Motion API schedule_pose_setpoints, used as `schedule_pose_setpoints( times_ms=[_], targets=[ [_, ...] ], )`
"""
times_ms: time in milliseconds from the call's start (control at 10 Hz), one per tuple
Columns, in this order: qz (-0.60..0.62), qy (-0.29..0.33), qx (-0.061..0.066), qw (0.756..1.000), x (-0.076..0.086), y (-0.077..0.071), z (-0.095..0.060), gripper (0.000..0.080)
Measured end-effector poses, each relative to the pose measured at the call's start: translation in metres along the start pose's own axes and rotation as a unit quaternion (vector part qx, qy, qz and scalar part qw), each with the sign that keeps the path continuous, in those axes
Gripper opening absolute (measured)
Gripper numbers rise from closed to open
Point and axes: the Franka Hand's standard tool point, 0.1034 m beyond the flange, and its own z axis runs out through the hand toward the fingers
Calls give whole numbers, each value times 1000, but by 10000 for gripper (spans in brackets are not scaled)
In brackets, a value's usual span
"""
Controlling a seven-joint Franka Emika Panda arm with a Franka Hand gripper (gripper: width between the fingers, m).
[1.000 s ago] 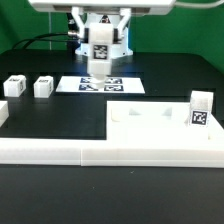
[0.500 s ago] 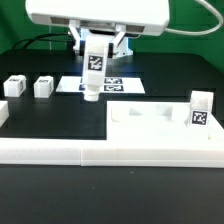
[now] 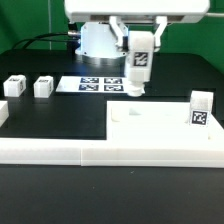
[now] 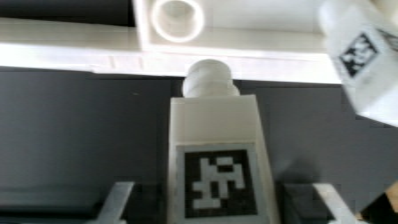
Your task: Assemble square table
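My gripper point(image 3: 138, 44) is shut on a white tagged leg point(image 3: 138, 64) and holds it upright in the air, just over the far edge of the white square tabletop point(image 3: 160, 128). In the wrist view the held leg point(image 4: 214, 150) points its round peg toward the tabletop's rim point(image 4: 89, 42), with a corner hole point(image 4: 175, 15) beyond it. The gripper point(image 4: 219, 205) shows its fingers point(image 4: 125, 200) on either side of the leg. A second leg point(image 3: 200, 108) stands on the tabletop's corner at the exterior view's right, and it also shows in the wrist view point(image 4: 361, 55).
Two loose legs point(image 3: 14, 86) point(image 3: 42, 86) sit at the exterior view's left, with another white block point(image 3: 3, 113) at the frame edge. The marker board point(image 3: 98, 85) lies behind the tabletop. A long white border rail point(image 3: 50, 152) runs along the front.
The gripper has carried the leg from over the marker board toward the exterior view's right, to the tabletop's far edge. The grip has not changed.
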Motion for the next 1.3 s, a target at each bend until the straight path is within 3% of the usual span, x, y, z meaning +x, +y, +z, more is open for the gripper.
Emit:
schedule_pose_setpoints(
  times_ms=[400,500,600,800,900,1300],
  targets=[
    [4,-3,-1,1000,-3,2,3,290],
    [-12,-16,1,1000,-9,13,5,290],
    [-3,-19,5,1000,-11,18,7,290],
    [-5,-32,27,999,-15,17,11,290],
    [1,-29,30,999,-15,17,16,290],
    [15,-17,24,999,-18,10,35,290]
  ],
)
